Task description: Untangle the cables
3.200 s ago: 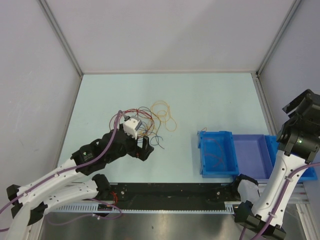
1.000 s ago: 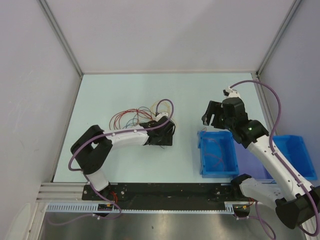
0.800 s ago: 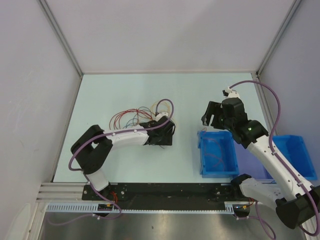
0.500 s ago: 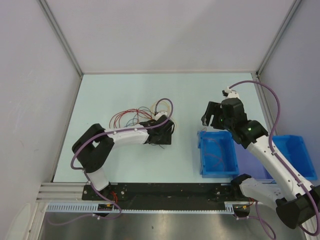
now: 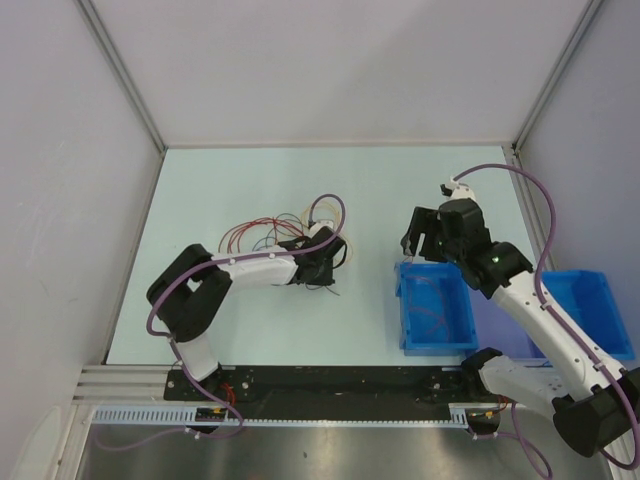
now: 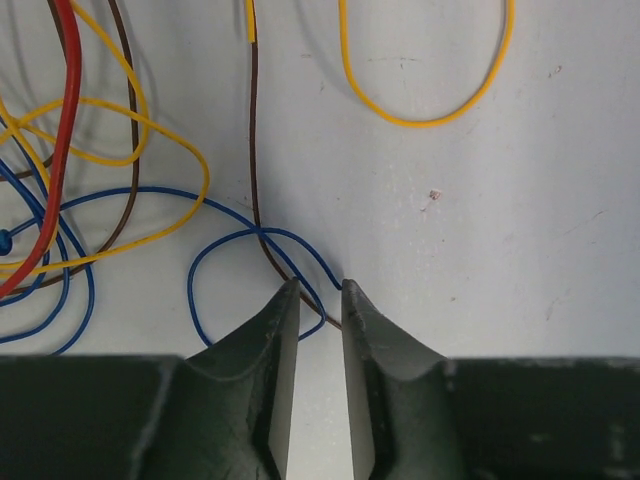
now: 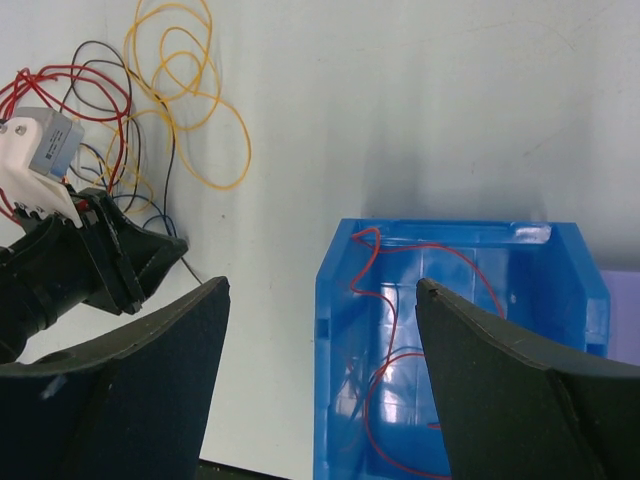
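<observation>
The cables (image 5: 265, 235) lie in a loose tangle of red, yellow, blue and dark loops left of the table's centre. My left gripper (image 5: 322, 272) is down at the tangle's right edge. In the left wrist view its jaws (image 6: 320, 288) stand a narrow gap apart, and a blue loop (image 6: 255, 235) and a brown wire (image 6: 253, 150) run between the tips, touching neither finger. My right gripper (image 5: 418, 240) hovers wide open and empty above the far left corner of a blue bin (image 5: 404, 310). The right wrist view shows the gripper (image 7: 322, 290) over the bin's rim (image 7: 450, 228), and the tangle (image 7: 140, 130) at upper left.
A red cable (image 7: 394, 334) lies inside the blue bin. A paler tray (image 5: 500, 310) and a second blue bin (image 5: 590, 300) stand to its right. A separate yellow loop (image 6: 420, 122) lies beyond the left fingers. Grey walls enclose the table on three sides.
My left jaws have narrowed from wide open to a small gap around the blue and brown wires, and the left wrist has moved down and to the right. The right arm has moved left and down to above the blue bin.
</observation>
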`<state>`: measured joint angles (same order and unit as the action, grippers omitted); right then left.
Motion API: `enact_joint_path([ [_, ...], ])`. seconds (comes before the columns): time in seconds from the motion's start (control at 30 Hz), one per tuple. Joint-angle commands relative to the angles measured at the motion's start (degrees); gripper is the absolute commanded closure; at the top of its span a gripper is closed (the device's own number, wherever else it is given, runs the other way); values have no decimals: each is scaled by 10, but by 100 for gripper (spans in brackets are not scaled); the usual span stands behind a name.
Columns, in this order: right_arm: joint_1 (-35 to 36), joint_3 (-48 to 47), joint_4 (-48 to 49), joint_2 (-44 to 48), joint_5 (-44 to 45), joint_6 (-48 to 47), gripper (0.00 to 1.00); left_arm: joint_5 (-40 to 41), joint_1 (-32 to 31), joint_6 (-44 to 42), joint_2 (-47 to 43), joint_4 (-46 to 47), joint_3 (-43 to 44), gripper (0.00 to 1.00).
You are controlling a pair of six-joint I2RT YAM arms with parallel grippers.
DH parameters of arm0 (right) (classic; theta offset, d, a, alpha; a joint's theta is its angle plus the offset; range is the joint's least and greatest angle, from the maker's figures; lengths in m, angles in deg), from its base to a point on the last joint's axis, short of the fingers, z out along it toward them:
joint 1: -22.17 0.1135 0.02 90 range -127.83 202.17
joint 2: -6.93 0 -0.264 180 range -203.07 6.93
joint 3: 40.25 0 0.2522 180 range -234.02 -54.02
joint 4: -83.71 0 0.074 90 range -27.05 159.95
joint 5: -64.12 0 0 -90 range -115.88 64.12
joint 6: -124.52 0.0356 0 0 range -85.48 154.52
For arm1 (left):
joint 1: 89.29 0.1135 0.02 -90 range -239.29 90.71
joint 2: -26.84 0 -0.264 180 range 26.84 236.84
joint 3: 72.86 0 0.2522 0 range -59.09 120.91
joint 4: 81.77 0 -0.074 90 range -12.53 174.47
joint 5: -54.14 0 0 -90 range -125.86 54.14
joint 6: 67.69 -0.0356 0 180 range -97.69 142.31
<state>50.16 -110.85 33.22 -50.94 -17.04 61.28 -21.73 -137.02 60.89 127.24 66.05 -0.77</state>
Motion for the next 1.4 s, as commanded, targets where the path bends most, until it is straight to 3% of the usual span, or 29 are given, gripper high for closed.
enact_joint_path([
  [0.0, 7, 4, 6, 3, 18, 0, 21, -2, 1, -3, 2, 11, 18, 84],
  [0.1, 8, 3, 3, 5, 20, 0, 21, 3, 1, -4, 2, 3, 21, 100],
  [0.57, 22, 5, 10, 11, 22, 9, 21, 7, -1, -40, -100, -79, 72, 100],
  [0.77, 30, 5, 10, 14, 25, 14, 21, 12, 0, -77, -156, -140, 148, 100],
  [1.0, 42, 5, 3, 28, 31, 22, 21, 47, 0, -158, -149, -246, 380, 100],
  [1.17, 47, 5, -8, 41, 37, 29, 21, 70, 3, -241, -94, -349, 706, 100],
  [1.2, 48, 5, -9, 43, 38, 29, 21, 65, 3, -254, -64, -364, 835, 100],
  [1.23, 50, 5, -10, 47, 38, 31, 21, 59, 2, -275, -53, -373, 888, 100],
  [1.27, 52, 5, -11, 48, 40, 34, 21, 34, 3, -285, -56, -353, 915, 100],
  [1.33, 53, 5, -14, 54, 42, 36, 21, 5, 3, -306, -134, -286, 838, 100],
  [1.37, 55, 5, -15, 57, 44, 38, 21, -11, 2, -309, -167, -202, 786, 100],
])
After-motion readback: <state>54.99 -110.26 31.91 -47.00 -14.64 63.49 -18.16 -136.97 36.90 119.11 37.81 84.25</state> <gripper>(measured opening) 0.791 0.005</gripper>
